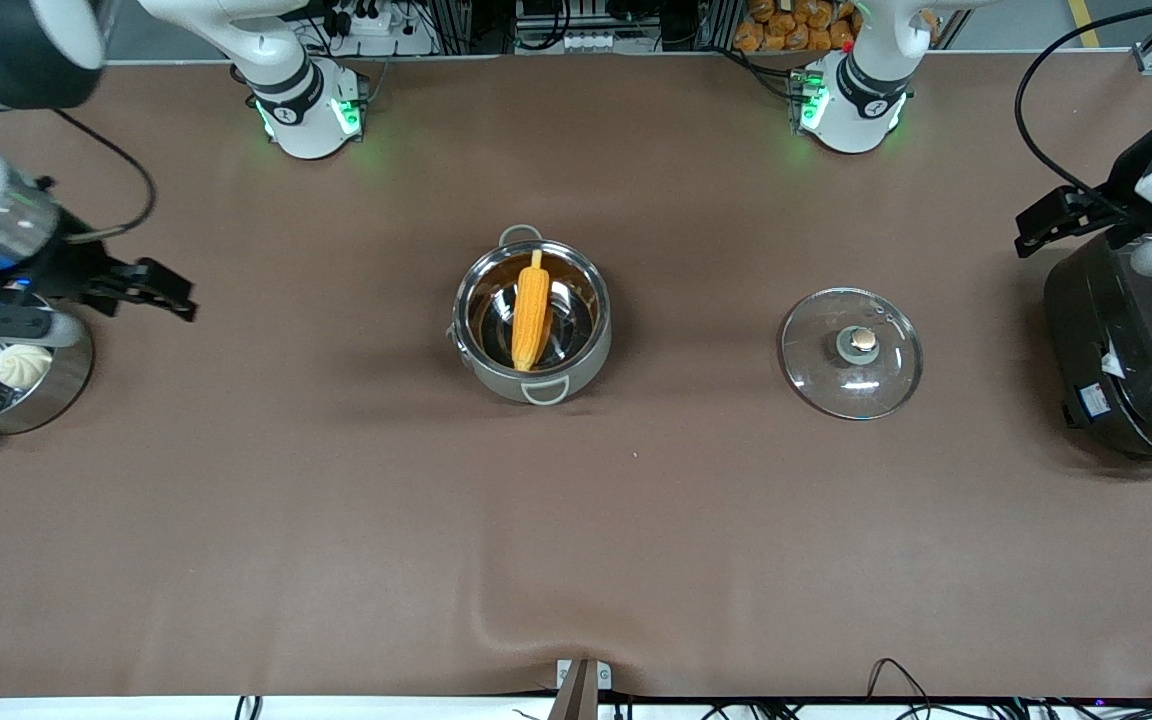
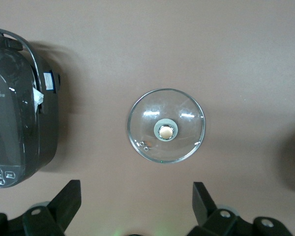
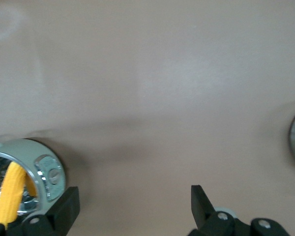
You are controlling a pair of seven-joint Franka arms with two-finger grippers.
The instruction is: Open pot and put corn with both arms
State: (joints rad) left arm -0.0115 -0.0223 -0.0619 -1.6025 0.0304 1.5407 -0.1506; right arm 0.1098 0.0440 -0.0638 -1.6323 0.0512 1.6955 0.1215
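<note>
- Pot (image 1: 532, 318) sits mid-tabletop (image 1: 336, 520), lid off, one grey loop handle toward the front cam, the other toward the arm bases.
- Corn (image 1: 531, 310) is inside the pot, lying lengthwise w/ its pale stub end leaning up against the rim on the bases' side; the other end rests low, near the handle closest to the front cam.
- Glass lid (image 1: 851, 352) lies flat on the tabletop, knob up, well apart from the pot toward the left arm's end; abt level w/ the pot, a touch nearer the front cam.
- Left pincer (image 2: 135, 209) hangs up in the air over the tabletop between lid and rice cooker (image 1: 1136, 340); fingers spread wide, holding nothing.
- Right pincer (image 3: 133, 209) is up in the air toward the right arm's end, well apart from the pot, above the tabletop by the steamer pot (image 1: 6, 375); fingers wide, nothing in them.
- Steamer pot holds a white bun (image 1: 23, 365) & sits at the right arm's end, far from the pot.
- Rice cooker stands past the lid, at the left arm's end.
</note>
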